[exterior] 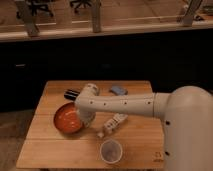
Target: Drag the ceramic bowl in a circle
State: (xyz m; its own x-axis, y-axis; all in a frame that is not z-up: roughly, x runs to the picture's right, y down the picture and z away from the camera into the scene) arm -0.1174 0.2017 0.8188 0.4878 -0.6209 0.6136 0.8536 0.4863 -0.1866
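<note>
– Cup first: a small whitish plastic cup (111, 151) stands lowest in the frame, on the light wooden table (142, 145).
– And the task's thing?
– The wide orange-red ceramic bowl (64, 119) sits left of centre. The gripper (86, 118) is down at its right rim, under the white arm (120, 104). How far it is open, or whether it holds the rim, I cannot tell.
– Which step?
– I judge the dragging itself. The next move needs a curved sweep with steady contact, avoiding the white bottle-like object (114, 124) just beside. Higher up lie a dark object (71, 94) and a blue-grey one (119, 90).
</note>
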